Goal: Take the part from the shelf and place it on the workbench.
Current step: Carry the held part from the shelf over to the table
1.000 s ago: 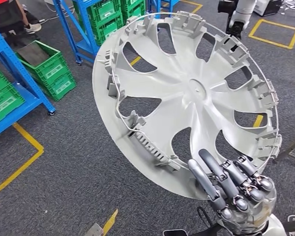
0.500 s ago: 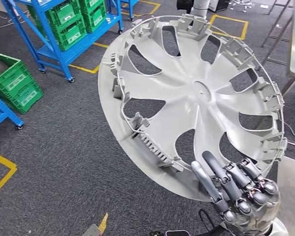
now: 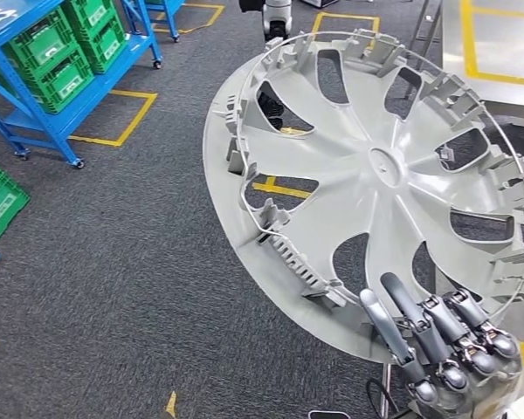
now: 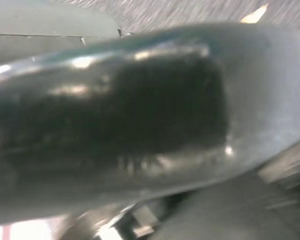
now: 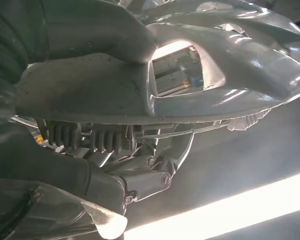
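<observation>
Firmly gripped: wheel cover in right hand.
Held tilted above grey carpet floor, inner ribbed side facing up; fingers curled over lower rim, thumb pressing opposite face. Left hand's state impossible to tell.

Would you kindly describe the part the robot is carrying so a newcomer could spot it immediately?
Above the grey carpet floor, the right hand grips the lower rim of a wheel cover. It is a large pale grey disc, tilted, showing curved spokes and clips, unlike the green crates on the blue shelf.
</observation>
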Motion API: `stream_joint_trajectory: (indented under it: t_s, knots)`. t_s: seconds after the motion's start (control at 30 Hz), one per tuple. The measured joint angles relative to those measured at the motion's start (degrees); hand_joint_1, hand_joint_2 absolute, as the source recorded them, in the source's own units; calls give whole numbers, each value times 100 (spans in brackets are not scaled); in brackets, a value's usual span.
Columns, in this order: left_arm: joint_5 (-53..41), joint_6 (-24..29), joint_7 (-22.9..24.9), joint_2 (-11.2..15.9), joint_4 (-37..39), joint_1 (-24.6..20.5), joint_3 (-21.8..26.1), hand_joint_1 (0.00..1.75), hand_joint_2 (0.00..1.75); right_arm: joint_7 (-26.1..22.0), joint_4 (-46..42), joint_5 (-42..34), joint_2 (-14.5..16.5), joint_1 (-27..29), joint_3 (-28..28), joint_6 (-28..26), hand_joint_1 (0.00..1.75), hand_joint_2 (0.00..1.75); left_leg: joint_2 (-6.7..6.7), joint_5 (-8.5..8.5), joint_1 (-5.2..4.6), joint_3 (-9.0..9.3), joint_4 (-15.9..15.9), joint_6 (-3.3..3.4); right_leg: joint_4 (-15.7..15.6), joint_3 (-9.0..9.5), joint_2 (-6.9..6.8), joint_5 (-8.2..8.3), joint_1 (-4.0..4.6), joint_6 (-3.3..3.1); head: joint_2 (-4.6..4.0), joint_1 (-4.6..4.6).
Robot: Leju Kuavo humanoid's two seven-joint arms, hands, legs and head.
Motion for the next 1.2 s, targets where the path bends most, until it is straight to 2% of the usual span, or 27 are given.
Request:
stream_joint_trajectory:
  t_s: [0.03,0.07,0.13,0.2,0.27,0.3,0.33,0.37,0.43,0.47,0.5,0.53,0.57,0.63,0.7,0.73,0.8,0.83,0.9,0.93,0.97,1.0,1.03,1.07,1.1,1.17,1.2]
  knots:
    - [11,-155,281,19,13,31,-1,0,0,31,1,0,5,11,-4,1,175,175,-13,125,-2,41,-97,23,1,-1,84,7,8,-4,0,0]
    - [33,-302,525,41,23,65,-2,0,0,69,4,1,7,18,-5,1,175,175,-51,330,-7,171,-391,57,1,-1,167,15,15,-3,0,-1]
    - [93,-531,835,99,50,128,1,0,0,158,20,1,6,18,-5,1,175,175,-279,713,-15,506,-1154,151,6,-7,305,31,26,13,0,1]
    - [141,-649,966,149,80,177,16,0,0,235,58,1,4,-7,-4,1,175,175,-460,811,-19,680,-1585,189,20,-58,415,57,20,56,0,3]
    - [192,-737,1050,167,100,219,53,0,0,318,108,1,-10,-33,7,1,175,175,-405,799,-28,705,-1678,185,17,-119,528,98,-2,126,0,3]
    - [219,-781,1089,173,102,230,74,0,0,370,129,1,-34,-39,24,0,175,175,-340,824,-23,711,-1708,196,33,-151,504,98,-7,153,0,4]
    - [251,-829,1127,177,103,241,90,0,0,430,154,1,-72,-55,50,0,175,175,-273,850,-14,722,-1743,217,104,-207,400,46,-2,178,0,19]
    - [273,-861,1151,183,103,249,102,0,0,475,176,1,-118,-82,82,0,175,175,-199,874,-2,729,-1777,241,279,-305,240,-69,7,200,0,36]
    - [293,-896,1180,196,103,273,118,0,0,520,220,0,-199,-141,138,0,175,175,-44,886,-2,725,-1794,273,934,-616,-91,-436,6,242,0,64]
    - [294,-906,1189,200,103,288,125,0,0,525,237,0,-228,-157,156,1,175,175,42,882,-5,720,-1791,278,1286,-771,-157,-588,-4,267,0,65]
    - [294,-915,1197,202,103,300,130,0,0,531,255,0,-252,-164,170,1,175,175,126,879,-6,719,-1789,277,1517,-864,-190,-658,-17,289,0,64]
    - [294,-923,1203,203,103,308,133,0,0,538,269,0,-274,-166,180,1,175,175,206,873,-5,719,-1787,270,1549,-854,-214,-625,-32,310,0,64]
    - [294,-927,1205,203,103,309,134,0,0,543,281,1,-292,-167,190,1,175,175,280,864,-1,722,-1781,255,1359,-725,-251,-501,-48,328,0,64]
    - [294,-931,1208,209,103,302,136,0,0,548,297,1,-319,-179,213,1,175,175,403,822,-6,729,-1734,192,616,-279,-488,-230,-59,361,0,66]
    - [294,-931,1210,232,104,298,138,0,0,550,310,1,-336,-191,236,1,175,175,494,767,-35,728,-1661,113,159,2,-658,-149,-46,309,0,56]
    - [294,-932,1210,243,104,296,138,0,0,555,316,1,-340,-194,242,1,175,175,534,753,-49,730,-1642,85,131,18,-654,-175,-33,265,0,48]
    - [294,-933,1211,243,104,289,138,0,0,563,322,0,-343,-189,249,0,175,175,620,735,-38,750,-1628,49,142,0,-513,-153,-31,173,0,32]
    - [294,-932,1211,240,104,285,138,0,0,565,322,-1,-344,-189,251,-1,175,175,581,685,-20,747,-1593,28,141,-9,-452,-142,-31,139,0,30]
    - [295,-930,1211,236,104,284,138,0,0,565,323,-1,-344,-193,258,-1,175,175,326,407,10,611,-1224,-6,130,-19,-329,-118,-37,74,0,22]
    - [295,-928,1211,236,106,288,139,0,0,565,325,-1,-344,-197,260,-1,175,175,167,203,16,454,-852,-10,129,-27,-266,-110,-33,53,0,19]
    - [296,-927,1211,237,107,296,139,0,0,566,327,0,-344,-200,262,0,175,175,69,17,15,264,-432,-5,130,-35,-192,-104,-23,38,0,16]
    - [296,-927,1212,237,109,307,139,0,0,566,331,1,-344,-199,263,1,175,175,23,-93,12,102,-92,9,130,-40,-112,-100,-9,26,0,16]
    - [296,-927,1213,237,110,318,139,0,0,566,335,2,-344,-198,263,1,175,175,3,-96,6,8,80,33,131,-42,-29,-94,6,18,0,16]
    - [296,-927,1214,237,112,325,138,0,0,566,339,3,-344,-197,264,1,175,175,-12,24,-2,18,14,67,131,-40,56,-90,19,12,0,18]
    - [300,-927,1215,238,112,327,139,0,0,569,341,3,-344,-196,266,1,175,175,-51,235,-17,125,-266,110,132,-34,138,-86,29,10,0,18]
    - [318,-937,1214,252,113,321,143,0,0,601,346,3,-353,-205,283,0,175,175,-304,654,-43,431,-1032,217,135,-32,283,-75,40,15,0,22]
    - [333,-948,1207,264,113,318,147,0,0,631,354,3,-369,-222,300,0,175,175,-429,752,-54,548,-1316,258,139,-47,350,-64,35,31,0,20]
